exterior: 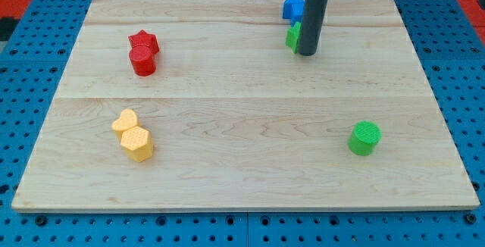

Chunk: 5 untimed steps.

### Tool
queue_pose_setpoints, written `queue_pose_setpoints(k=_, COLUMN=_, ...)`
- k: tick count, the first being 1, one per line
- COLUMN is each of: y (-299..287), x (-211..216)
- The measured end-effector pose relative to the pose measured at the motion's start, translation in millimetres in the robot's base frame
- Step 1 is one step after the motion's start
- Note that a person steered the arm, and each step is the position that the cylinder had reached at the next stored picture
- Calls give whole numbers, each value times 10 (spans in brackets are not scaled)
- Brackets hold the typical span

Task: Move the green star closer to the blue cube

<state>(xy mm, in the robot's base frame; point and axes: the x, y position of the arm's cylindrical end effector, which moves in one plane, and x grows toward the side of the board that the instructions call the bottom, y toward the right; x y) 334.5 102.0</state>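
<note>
The blue cube [292,6] sits near the view's top, right of centre, partly hidden by the rod. The green star [292,37] lies just below it, close to it, mostly hidden behind the rod. My tip [307,52] rests on the board against the green star's right lower side, below the blue cube.
A red star [144,41] and a red cylinder [142,60] touch at the upper left. A yellow heart [125,120] and a yellow hexagon [137,143] touch at the lower left. A green cylinder [364,138] stands at the lower right. The wooden board [242,179] lies on blue pegboard.
</note>
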Motion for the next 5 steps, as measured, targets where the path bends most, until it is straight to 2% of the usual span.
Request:
queue_pose_setpoints(k=1, y=-52, x=-197)
queue_pose_setpoints(k=3, y=-55, x=-174)
queue_pose_setpoints(k=4, y=-90, x=-66)
queue_pose_setpoints(k=5, y=-357, x=300)
